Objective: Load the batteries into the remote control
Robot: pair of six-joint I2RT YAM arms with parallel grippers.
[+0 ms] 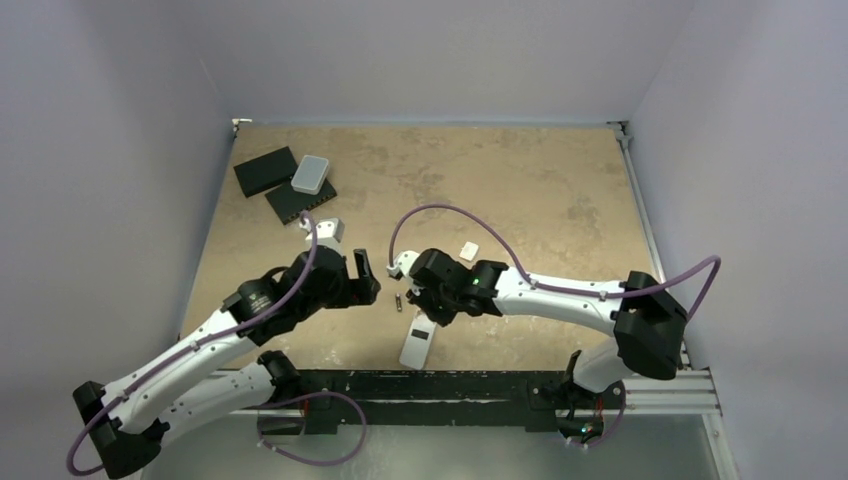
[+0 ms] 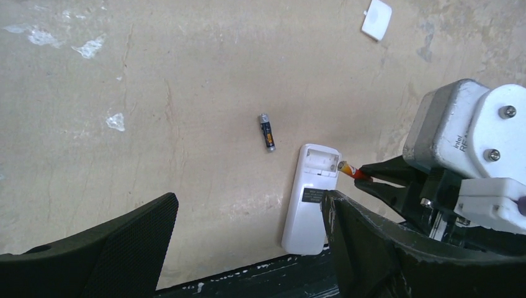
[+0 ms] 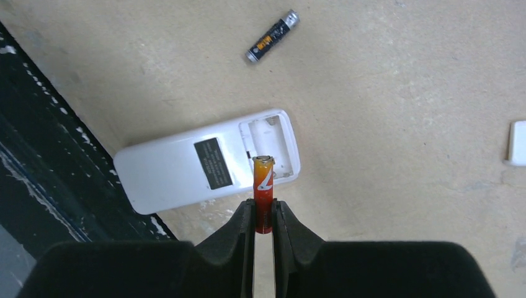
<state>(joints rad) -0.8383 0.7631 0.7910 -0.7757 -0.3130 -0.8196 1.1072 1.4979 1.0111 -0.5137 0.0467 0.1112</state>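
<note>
The white remote control (image 1: 416, 345) lies back up near the table's front edge, its battery bay open at the far end; it also shows in the left wrist view (image 2: 308, 205) and the right wrist view (image 3: 186, 167). My right gripper (image 3: 263, 208) is shut on the reddish-orange battery (image 3: 263, 186), whose tip hangs just over the open bay; this battery also shows in the left wrist view (image 2: 347, 169). The dark battery (image 1: 398, 300) lies loose on the table beyond the remote (image 2: 267, 132) (image 3: 271, 36). My left gripper (image 1: 368, 278) is open and empty, left of the remote (image 2: 248, 205).
A small white battery cover (image 1: 468, 251) lies farther back (image 2: 376, 19). Two flat black slabs (image 1: 265, 170) and a light grey rounded box (image 1: 311, 174) sit at the back left. A black rail (image 1: 450, 385) runs along the near edge.
</note>
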